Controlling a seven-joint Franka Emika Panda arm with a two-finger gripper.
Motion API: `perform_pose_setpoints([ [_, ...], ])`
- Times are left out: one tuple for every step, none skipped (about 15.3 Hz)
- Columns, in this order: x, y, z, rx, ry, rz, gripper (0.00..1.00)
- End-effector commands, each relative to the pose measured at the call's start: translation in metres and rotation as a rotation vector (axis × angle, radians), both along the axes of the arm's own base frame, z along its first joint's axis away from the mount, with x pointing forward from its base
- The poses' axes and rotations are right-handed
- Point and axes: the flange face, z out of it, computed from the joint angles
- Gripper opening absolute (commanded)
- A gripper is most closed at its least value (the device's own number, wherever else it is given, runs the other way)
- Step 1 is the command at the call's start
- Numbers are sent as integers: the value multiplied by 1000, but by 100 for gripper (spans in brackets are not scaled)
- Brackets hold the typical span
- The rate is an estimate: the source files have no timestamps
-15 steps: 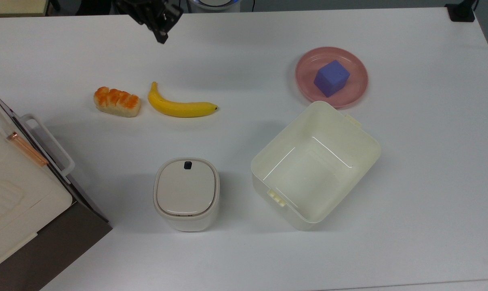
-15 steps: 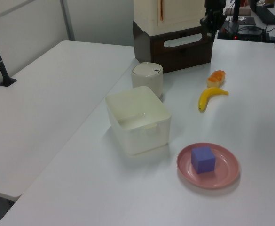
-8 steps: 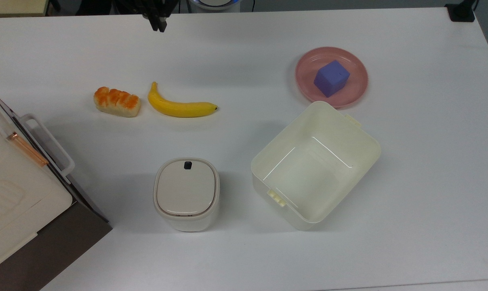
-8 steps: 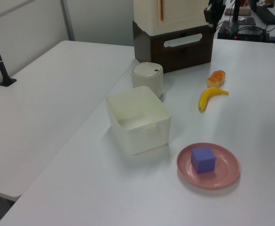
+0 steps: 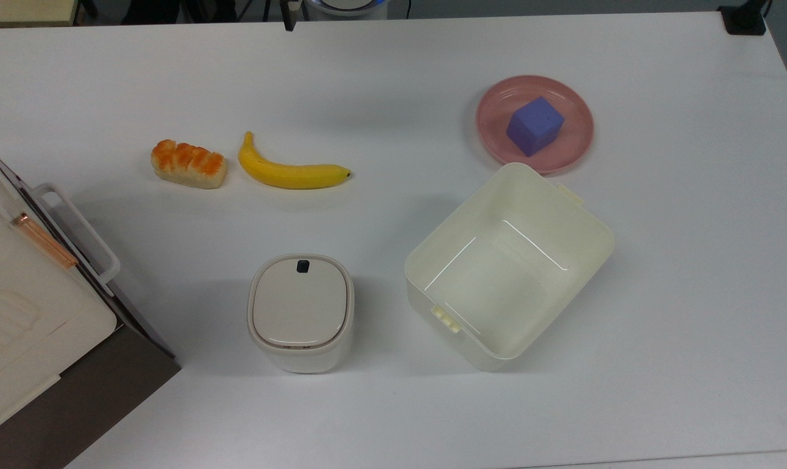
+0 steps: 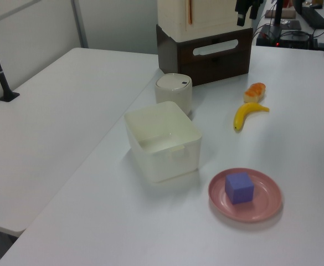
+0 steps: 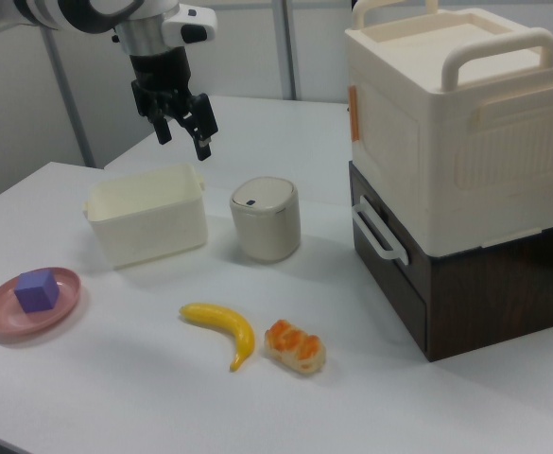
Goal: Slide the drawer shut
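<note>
The drawer point(image 7: 387, 253) sits flush in the brown cabinet point(image 7: 465, 284) at the right view's right, its dark front and white loop handle point(image 7: 377, 231) facing the bench point(image 7: 144, 378), where the banana point(image 7: 223, 328) lies. The handle's long axis runs level along the front. The gripper point(image 7: 183, 130) hangs high over the table edge on the banana's side, jaws parted and holding nothing.

The robot's white, rounded arm segment point(image 7: 87, 11) carries black ring bands. Below it a grey metallic cylindrical wrist point(image 7: 153, 36) joins a white flange, then a black two-finger gripper point(image 7: 184, 132) with dark, blocky fingers point(image 7: 203, 142).
</note>
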Motion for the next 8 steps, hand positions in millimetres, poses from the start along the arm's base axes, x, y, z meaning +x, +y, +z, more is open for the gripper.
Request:
perform_pose_setpoints([
  [-1,-1,2,-16,12,-10,100],
  [-1,-2,1,-15,13,-12,100],
  [0,-2,0,-16,15,-12,100],
  [0,-4,-3,-17,21,-15,100],
  [1,-7,-8,-18,30,-18,100],
  [0,-13,-17,-16,47,-27,100],
  [1,-13,-18,-16,46,-26,100],
  [4,-9,-20,-18,31,-19,100],
])
